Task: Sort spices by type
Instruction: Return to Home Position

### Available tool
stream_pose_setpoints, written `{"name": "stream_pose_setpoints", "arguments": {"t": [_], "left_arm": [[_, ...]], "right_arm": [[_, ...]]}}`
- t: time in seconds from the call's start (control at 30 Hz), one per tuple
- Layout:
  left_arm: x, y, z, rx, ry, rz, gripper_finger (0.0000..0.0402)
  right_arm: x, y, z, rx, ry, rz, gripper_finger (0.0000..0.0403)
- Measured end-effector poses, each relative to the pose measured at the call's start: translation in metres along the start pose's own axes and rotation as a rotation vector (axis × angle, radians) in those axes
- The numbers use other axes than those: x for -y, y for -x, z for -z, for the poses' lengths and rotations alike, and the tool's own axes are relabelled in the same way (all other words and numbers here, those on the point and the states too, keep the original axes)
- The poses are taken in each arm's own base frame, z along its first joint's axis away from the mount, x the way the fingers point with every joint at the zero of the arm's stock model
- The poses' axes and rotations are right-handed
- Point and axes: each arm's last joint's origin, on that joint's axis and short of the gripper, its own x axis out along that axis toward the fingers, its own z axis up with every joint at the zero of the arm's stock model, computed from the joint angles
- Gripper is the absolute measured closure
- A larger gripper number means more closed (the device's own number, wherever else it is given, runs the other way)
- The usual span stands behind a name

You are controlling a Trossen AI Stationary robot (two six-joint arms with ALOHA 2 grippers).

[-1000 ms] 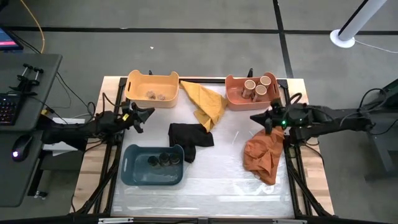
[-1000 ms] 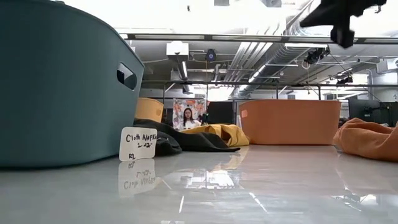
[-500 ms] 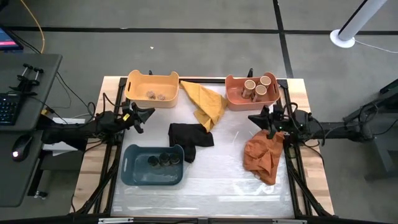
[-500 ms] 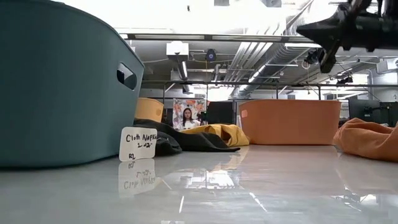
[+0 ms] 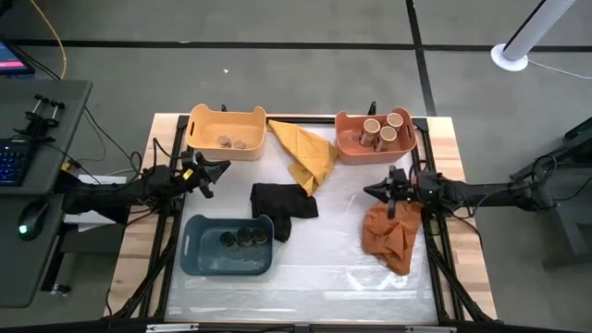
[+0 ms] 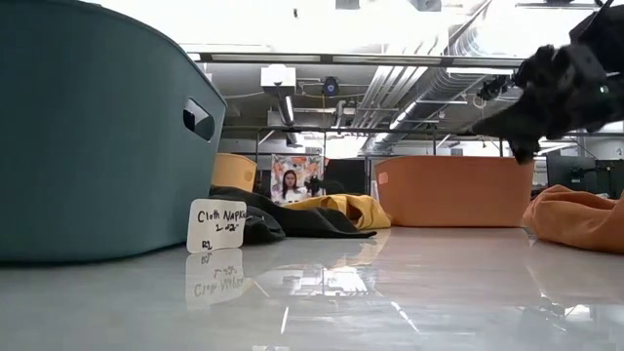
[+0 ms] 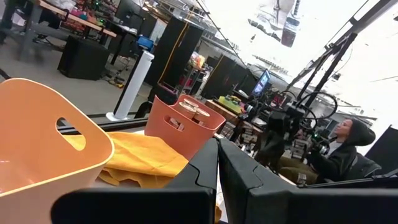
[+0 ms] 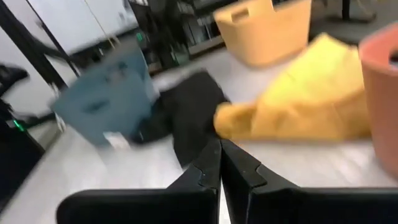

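1. Tan-lidded spice jars (image 5: 384, 129) are standing upright, three together, in the salmon bin (image 5: 343, 141) at the table's far right corner.
2. We are finding the dark-lidded jars (image 5: 242, 239) grouped in the blue bin (image 5: 192, 252) at the front left, and the two small, short jars standing in the yellow bin (image 5: 198, 122) at the far left.
3. We are spotting no spice outside a bin. Only the yellow cloth (image 5: 303, 153), black cloth (image 5: 282, 201) and orange cloth (image 5: 390, 231) are lying on the table (image 5: 324, 273), and their folds could be hiding something.
4. We are placing the left gripper (image 5: 220, 168) at the table's left edge, between the yellow and blue bins. Its wrist view is showing the fingers pressed together on nothing.
5. We are placing the right gripper (image 5: 372, 191) just over the orange cloth's far edge, in front of the salmon bin, likewise clenched and carrying nothing.
6. We are judging the jars rigid, light and smooth-sided, so apt to roll if tipped. The best hold is across the body just under the lid, coming from above.
7. We are guessing the small jars are light and rigid, so they want a gentle pinch across the widest part.
8. We are reading the sorting as done, with each type in its own bin.
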Motion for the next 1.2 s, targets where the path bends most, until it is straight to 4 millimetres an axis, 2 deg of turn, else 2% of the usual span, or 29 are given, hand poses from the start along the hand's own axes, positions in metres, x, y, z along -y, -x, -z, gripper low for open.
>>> {"name": "stream_pose_setpoints", "arguments": {"t": [0.13,0.23,0.4,0.67,1.2], "left_arm": [[0.000,0.000,0.000,0.000,0.000,0.000,0.0401],[0.000,0.000,0.000,-0.002,-0.001,-0.001,0.0401],[-0.001,0.008,-0.005,0.042,0.019,0.020,0.0401],[0.000,0.008,-0.006,0.053,0.024,0.026,0.0401],[0.001,0.008,-0.002,0.018,0.016,0.033,0.0401]], "right_arm": [[0.004,0.001,0.012,-0.123,0.008,0.044,0.0401],[0.004,0.001,0.012,-0.130,0.009,0.038,0.0401],[-0.003,0.009,0.002,-0.010,0.006,-0.037,0.0400],[-0.008,0.024,-0.016,0.225,-0.011,-0.125,0.0400],[-0.007,0.023,-0.012,0.187,-0.009,-0.105,0.0400]]}}
